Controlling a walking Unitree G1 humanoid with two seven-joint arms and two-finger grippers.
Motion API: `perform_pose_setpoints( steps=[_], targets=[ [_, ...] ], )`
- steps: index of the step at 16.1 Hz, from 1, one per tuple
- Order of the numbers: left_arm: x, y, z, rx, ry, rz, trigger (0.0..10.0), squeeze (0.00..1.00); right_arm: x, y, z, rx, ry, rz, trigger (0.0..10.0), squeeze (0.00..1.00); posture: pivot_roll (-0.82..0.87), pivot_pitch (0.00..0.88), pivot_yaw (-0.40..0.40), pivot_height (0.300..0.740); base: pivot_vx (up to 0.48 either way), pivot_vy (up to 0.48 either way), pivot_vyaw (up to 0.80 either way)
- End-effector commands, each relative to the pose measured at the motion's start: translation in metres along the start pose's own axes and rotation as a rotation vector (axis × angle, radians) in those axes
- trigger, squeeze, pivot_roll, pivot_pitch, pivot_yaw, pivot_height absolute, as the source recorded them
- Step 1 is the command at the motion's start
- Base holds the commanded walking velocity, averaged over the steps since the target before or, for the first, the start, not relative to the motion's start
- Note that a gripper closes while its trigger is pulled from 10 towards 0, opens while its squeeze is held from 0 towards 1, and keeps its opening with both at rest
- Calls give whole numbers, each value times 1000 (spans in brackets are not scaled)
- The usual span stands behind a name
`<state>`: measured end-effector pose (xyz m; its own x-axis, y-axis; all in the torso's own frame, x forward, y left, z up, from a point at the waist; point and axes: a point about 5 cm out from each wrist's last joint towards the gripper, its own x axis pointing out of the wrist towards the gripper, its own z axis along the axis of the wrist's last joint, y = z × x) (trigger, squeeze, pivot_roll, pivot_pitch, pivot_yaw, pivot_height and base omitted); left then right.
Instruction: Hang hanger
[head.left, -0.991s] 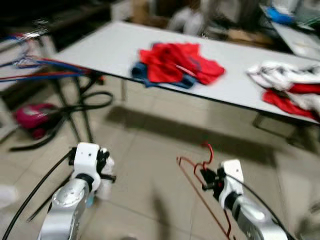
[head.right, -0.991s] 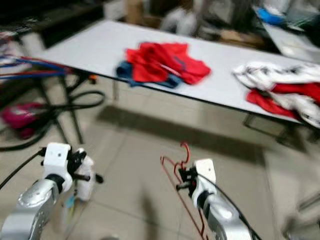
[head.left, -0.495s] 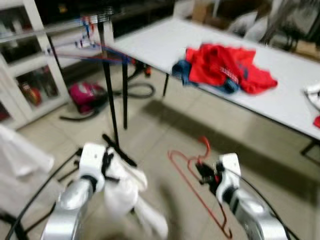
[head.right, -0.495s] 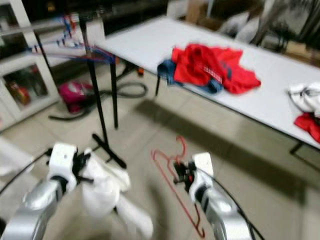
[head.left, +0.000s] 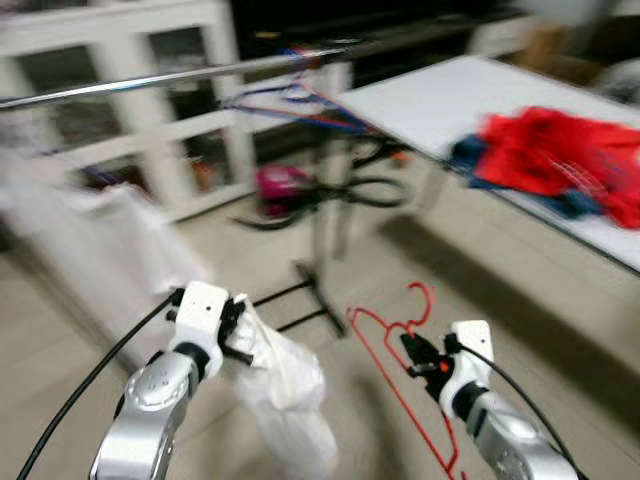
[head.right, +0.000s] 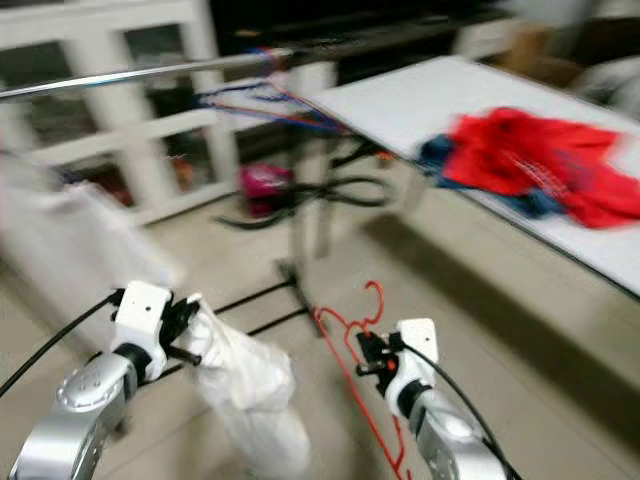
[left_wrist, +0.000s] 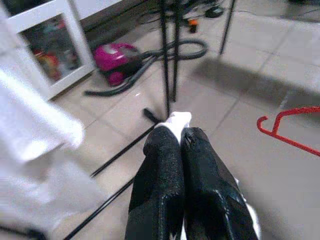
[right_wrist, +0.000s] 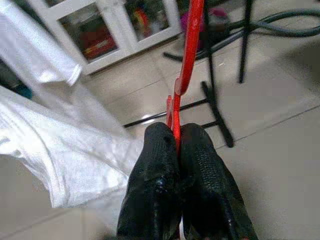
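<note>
Red hanger (head.left: 400, 350) pinched in right hand (right_wrist: 179, 150), hook up

A laundry or utility room in a home: a metal garment rail (head.left: 170, 78) with coloured wire hangers (head.left: 290, 98), white glass-fronted cabinets (head.left: 130, 130), a pink vacuum cleaner (head.left: 282, 185) on tiled floor (head.left: 520, 310), red clothes (head.left: 560, 160) heaped near the grey folding table's (head.left: 440, 100) edge.
</note>
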<state>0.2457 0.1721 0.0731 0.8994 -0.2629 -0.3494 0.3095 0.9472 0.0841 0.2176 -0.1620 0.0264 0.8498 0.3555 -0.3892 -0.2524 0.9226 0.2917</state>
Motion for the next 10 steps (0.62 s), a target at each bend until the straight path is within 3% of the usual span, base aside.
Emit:
perform_pose_setpoints(
  steps=[1, 7, 10],
  targets=[
    [3, 2, 6, 17, -13, -6, 10000, 0, 1, 2, 5, 0, -32, -6, 10000, 0, 108, 0, 30, 740, 0, 0, 800],
    [5, 0, 8, 21, -22, -18, 10000, 0, 1, 1, 7, -9, -29, -4, 10000, 0, 108, 0, 15, 740, 0, 0, 800],
    [4, -4, 6, 18, -22, -26, 10000, 0, 3, 3, 9, -29, -19, 22, 10000, 0, 109, 0, 0, 740, 0, -464, 800]
  ],
)
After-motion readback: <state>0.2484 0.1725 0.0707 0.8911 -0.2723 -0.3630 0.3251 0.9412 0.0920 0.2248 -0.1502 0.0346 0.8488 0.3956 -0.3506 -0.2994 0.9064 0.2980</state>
